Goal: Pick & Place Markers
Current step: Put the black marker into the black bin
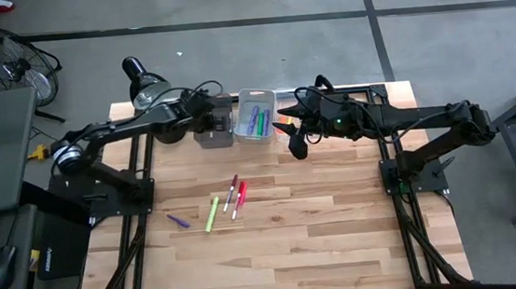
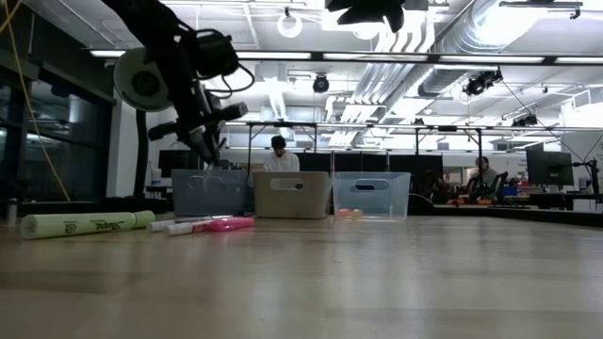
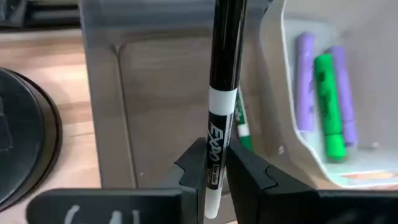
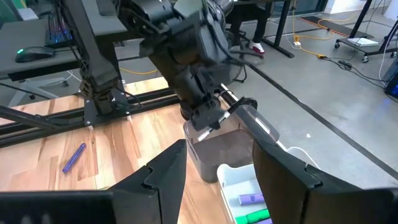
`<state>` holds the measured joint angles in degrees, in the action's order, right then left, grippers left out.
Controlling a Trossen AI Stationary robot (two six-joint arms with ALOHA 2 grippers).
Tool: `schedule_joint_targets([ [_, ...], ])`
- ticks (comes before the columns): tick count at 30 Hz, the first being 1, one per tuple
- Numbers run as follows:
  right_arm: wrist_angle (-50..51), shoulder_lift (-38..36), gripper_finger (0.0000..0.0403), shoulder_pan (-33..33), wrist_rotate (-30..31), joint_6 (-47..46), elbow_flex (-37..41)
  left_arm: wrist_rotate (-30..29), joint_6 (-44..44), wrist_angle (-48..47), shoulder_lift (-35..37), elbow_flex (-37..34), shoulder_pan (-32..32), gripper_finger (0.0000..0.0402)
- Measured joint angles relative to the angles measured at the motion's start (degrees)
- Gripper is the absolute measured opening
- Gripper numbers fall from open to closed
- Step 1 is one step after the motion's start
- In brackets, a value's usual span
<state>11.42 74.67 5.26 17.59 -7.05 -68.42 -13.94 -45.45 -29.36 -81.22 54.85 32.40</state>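
Markers still lie loose at the high view's centre [image 1: 226, 202], while one black-and-white marker [image 3: 219, 118] is pinched upright in the left gripper [image 3: 221, 177] above the grey bin [image 1: 213, 128], seemingly for dropping; the right gripper [image 4: 217, 168] waits partly open nearby.

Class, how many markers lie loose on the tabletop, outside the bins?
4: purple leftmost, then lime, and two reddish ones clustered beside it. Others may be hidden behind the arms.
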Motion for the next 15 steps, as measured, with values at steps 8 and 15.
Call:
schedule_joint_targets([
  [8,0.5,0.0,0.0172,0.0,-1.5,-0.3,0.0,-0.1,-1.4,-0.4,-4.5,0.0,-0.2,0.0048],
  [15,3.3,0.0,0.0172,0.0,-1.6,-0.4,0.0,-3.0,-1.4,-0.5,-5.3,0.0,-0.1,0.0048],
])
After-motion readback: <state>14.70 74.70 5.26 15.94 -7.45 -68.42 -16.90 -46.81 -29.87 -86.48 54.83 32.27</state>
